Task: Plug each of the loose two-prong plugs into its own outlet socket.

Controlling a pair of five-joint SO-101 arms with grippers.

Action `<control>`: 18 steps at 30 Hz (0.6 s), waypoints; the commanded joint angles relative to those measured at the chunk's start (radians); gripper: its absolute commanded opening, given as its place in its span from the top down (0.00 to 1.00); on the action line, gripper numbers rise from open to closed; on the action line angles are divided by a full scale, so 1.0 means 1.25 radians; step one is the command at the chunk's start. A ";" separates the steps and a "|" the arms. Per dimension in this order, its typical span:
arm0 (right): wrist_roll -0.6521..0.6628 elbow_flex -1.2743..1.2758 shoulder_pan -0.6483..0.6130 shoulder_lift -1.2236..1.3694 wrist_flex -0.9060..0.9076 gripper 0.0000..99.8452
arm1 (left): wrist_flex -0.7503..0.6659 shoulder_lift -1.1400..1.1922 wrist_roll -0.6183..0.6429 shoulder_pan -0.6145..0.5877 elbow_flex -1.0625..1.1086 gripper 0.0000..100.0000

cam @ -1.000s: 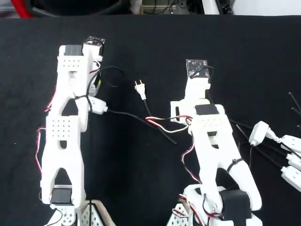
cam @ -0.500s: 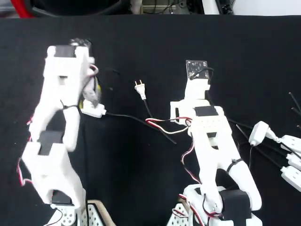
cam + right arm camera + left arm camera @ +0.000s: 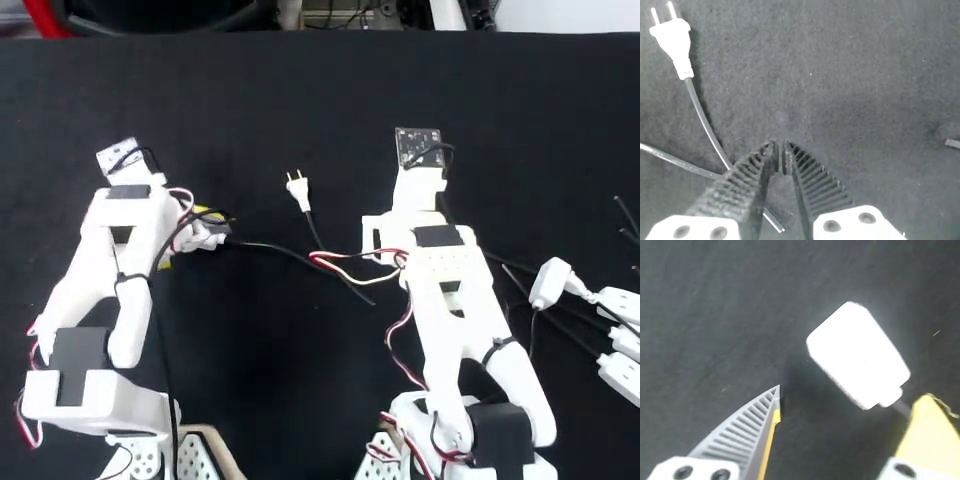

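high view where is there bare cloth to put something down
Bare: the far strip of the table beyond the left arm and right arm, and the near patch between their bases. Crowded: around the plug and its cable, and the outlet sockets at the right edge.

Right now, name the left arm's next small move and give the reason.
Probably close the left gripper on the white rectangular block on the black table. Its fingers are open, and the block lies mostly beyond their tips, but closing now might catch its cable end.
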 commanded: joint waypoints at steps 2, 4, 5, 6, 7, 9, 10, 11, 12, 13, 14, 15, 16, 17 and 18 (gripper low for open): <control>0.000 -0.002 -0.011 -0.003 -0.014 0.98 | -0.076 0.000 0.048 0.060 -0.007 0.72; 0.000 -0.002 -0.011 -0.003 -0.014 0.98 | -0.087 0.025 0.054 0.080 -0.012 0.79; 0.000 -0.002 -0.011 -0.003 -0.014 0.98 | -0.086 0.037 0.056 0.083 -0.023 0.82; 0.000 0.001 -0.011 -0.003 -0.014 0.98 | -0.085 0.047 0.056 0.078 -0.033 0.85; 0.000 0.003 -0.011 -0.003 -0.015 0.98 | -0.085 0.059 0.055 0.071 -0.040 0.88; 0.000 0.004 -0.011 -0.003 -0.016 0.98 | -0.074 0.077 0.053 0.063 -0.055 0.93; 0.000 0.004 -0.011 -0.003 -0.016 0.98 | -0.056 0.086 0.053 0.062 -0.068 0.95; 0.000 0.004 -0.011 -0.003 -0.016 0.98 | -0.034 0.093 0.052 0.061 -0.084 0.97; 0.000 0.004 -0.011 -0.003 -0.016 0.98 | -0.009 0.098 0.050 0.060 -0.102 0.97; 0.000 0.004 -0.011 -0.003 -0.016 0.98 | 0.018 0.099 0.050 0.058 -0.118 0.97; 0.000 0.004 -0.011 -0.003 -0.016 0.98 | 0.043 0.099 0.037 0.053 -0.134 0.97; 0.000 0.004 -0.011 -0.003 -0.016 0.98 | 0.068 0.098 0.006 0.048 -0.153 0.97; 0.000 0.004 -0.011 -0.003 -0.016 0.98 | 0.093 0.096 -0.034 0.045 -0.170 0.97; 0.000 0.004 -0.011 -0.003 -0.016 0.98 | 0.119 0.095 -0.072 0.044 -0.187 0.97; 0.000 0.004 -0.011 -0.003 -0.016 0.98 | 0.145 0.093 -0.109 0.041 -0.199 0.97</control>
